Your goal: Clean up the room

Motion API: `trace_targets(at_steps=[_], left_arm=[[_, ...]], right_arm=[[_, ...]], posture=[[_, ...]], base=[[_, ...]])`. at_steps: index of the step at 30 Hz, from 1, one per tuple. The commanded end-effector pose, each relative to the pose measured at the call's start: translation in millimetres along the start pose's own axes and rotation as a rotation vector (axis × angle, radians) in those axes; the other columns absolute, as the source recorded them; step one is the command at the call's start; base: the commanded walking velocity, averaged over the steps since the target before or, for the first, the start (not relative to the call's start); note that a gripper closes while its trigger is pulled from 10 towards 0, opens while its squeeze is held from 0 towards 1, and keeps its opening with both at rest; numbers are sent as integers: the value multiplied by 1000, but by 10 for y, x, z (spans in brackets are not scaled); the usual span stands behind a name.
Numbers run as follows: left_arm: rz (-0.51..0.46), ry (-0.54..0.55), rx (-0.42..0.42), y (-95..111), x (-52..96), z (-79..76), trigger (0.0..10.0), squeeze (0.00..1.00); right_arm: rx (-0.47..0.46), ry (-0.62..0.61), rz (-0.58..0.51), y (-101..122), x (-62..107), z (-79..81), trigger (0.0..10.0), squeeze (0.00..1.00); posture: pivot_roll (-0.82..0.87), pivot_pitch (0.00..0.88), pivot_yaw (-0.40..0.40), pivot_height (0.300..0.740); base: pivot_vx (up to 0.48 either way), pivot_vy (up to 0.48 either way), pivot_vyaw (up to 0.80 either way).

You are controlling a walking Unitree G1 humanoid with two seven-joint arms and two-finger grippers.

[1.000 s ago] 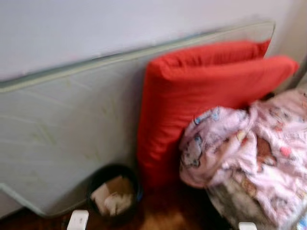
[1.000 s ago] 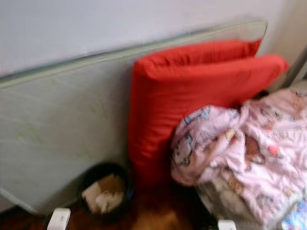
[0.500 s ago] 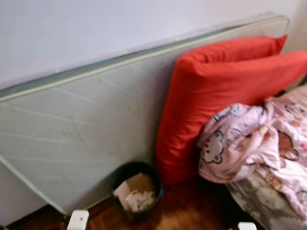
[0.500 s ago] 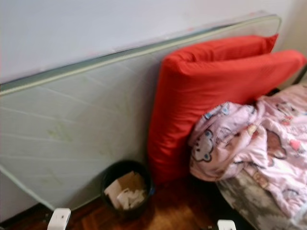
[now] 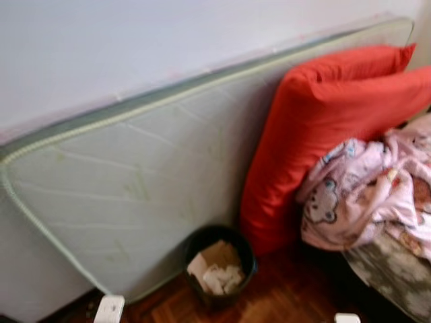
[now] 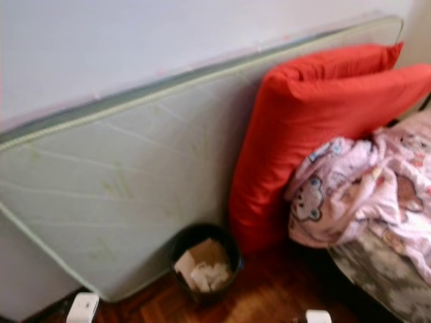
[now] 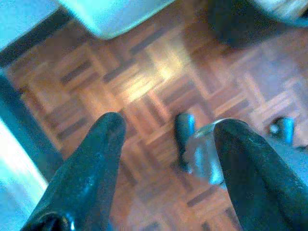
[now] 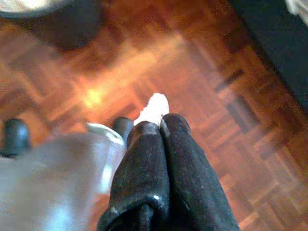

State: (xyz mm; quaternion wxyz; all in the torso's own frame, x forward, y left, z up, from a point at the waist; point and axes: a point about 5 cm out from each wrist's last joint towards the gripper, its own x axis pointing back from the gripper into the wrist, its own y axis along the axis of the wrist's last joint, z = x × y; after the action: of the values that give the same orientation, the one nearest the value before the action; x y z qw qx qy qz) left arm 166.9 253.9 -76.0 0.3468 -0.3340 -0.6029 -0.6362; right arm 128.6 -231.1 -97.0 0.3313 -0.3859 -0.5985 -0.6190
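Since the earlier frames the whole scene has slid rightward, so the camera has been turned left, bringing the black waste bin (image 5: 219,267) of paper scraps nearer the middle. A small white scrap (image 8: 153,110) is pinched in the clenched right gripper (image 8: 160,126) over the parquet floor (image 8: 202,86), the left gripper (image 7: 166,126) hangs spread and empty, and the carry to the bin is judged to be in hand. The pinched scrap must next be brought over the bin's rim and released, with the leaning mattress (image 5: 135,195) just behind, and the red cushions (image 5: 323,128) and pink blanket (image 5: 363,195) close beside.
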Motion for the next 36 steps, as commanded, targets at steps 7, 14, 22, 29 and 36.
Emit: trace_targets(at_steps=[7,14,22,29,36], left_arm=[[14,7,-2,-32,10,25,10000,0],[2,1,-8,-16,7,14,10000,0],[8,-6,3,-23,5,5,10000,0],[5,-6,12,-24,5,3,10000,0],[6,-7,24,-30,5,-2,10000,0]], right_arm=[[-36,-4,-26,39,0,-22,10000,0],[-33,-1,-27,44,1,-26,10000,0],[-28,1,-25,46,1,-29,10000,0],[-25,8,-31,52,1,-26,10000,0],[-22,14,-46,67,2,-27,10000,0]], posture=[[-30,0,-7,740],[-27,0,-11,740],[-27,0,-13,740],[-28,0,-15,740],[-27,0,-18,740]], base=[[0,308,0],[0,0,0],[0,0,0],[0,0,0],[285,0,223]])
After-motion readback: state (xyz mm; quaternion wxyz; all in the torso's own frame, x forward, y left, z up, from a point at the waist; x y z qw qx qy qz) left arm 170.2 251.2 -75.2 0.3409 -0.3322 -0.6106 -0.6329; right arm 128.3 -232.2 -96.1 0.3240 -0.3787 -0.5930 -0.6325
